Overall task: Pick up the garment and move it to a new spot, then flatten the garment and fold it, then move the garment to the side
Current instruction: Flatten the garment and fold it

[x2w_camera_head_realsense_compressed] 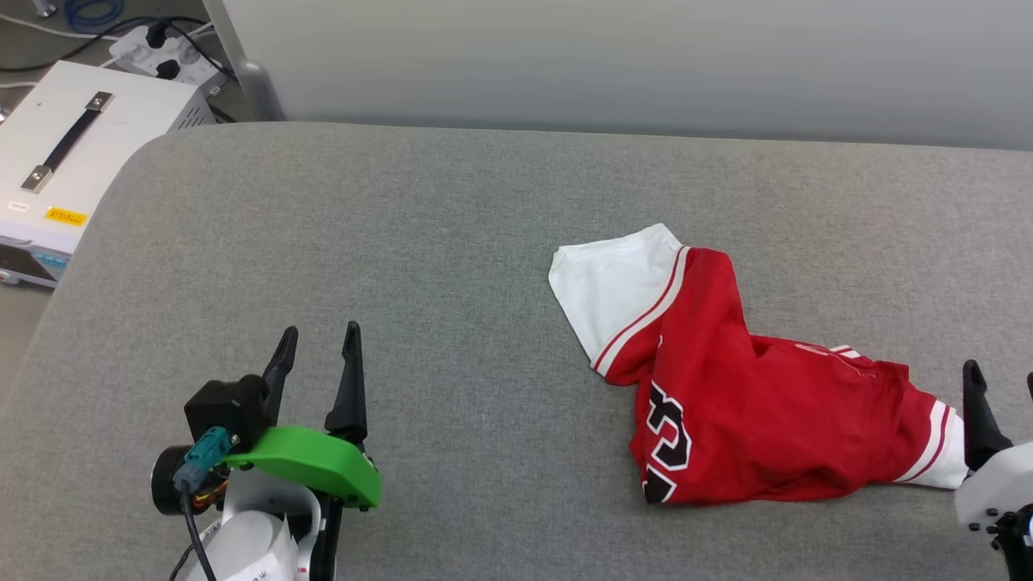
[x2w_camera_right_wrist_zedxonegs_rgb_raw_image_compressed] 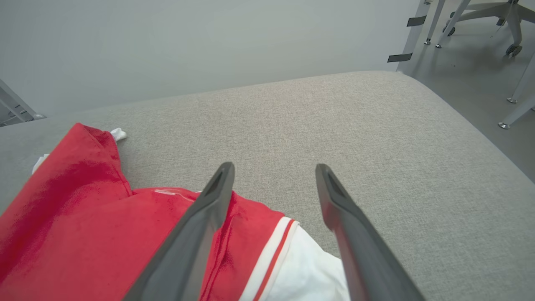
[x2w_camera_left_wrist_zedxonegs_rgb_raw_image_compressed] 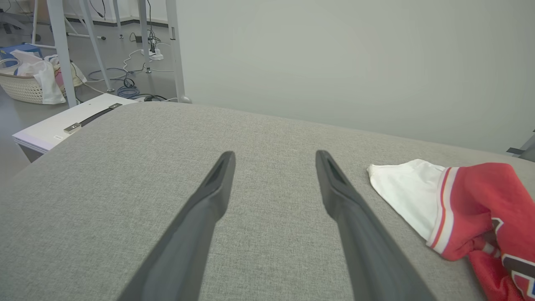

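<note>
On the grey counter (x2w_camera_head_realsense_compressed: 403, 242), right of the middle as you are looking down from the head camera, the garment (x2w_camera_head_realsense_compressed: 750, 403) is lying in a crumpled heap. Its red body is bunching up, and one white sleeve (x2w_camera_head_realsense_compressed: 613, 282) is spreading flat at the heap's far left. The other sleeve (x2w_camera_head_realsense_compressed: 944, 464) is poking out at the right end, and black white-outlined characters are showing along the near edge.

Your right end effector (x2w_camera_head_realsense_compressed: 1001, 373) is hovering at that right end with its fingers spread wide, gripping nothing. In the right wrist view one finger is crossing in front of the red cloth, and the striped sleeve trim is lying between the two fingers. Neither finger is touching the fabric.

Your left end effector (x2w_camera_head_realsense_compressed: 320, 331) is hanging over bare counter at the lower left, well apart from the garment, also wide and empty.

Off the counter, on the floor in the left wrist view, a pale laundry basket (x2w_camera_left_wrist_zedxonegs_rgb_raw_image_compressed: 16, 92) is holding a pile of cloth. A white piece (x2w_camera_left_wrist_zedxonegs_rgb_raw_image_compressed: 44, 81) is draping over its rim with something pink behind it; the rest is too small to make out. A white case (x2w_camera_head_realsense_compressed: 121, 113) with a black handle is sitting closed beside the counter's left corner.
</note>
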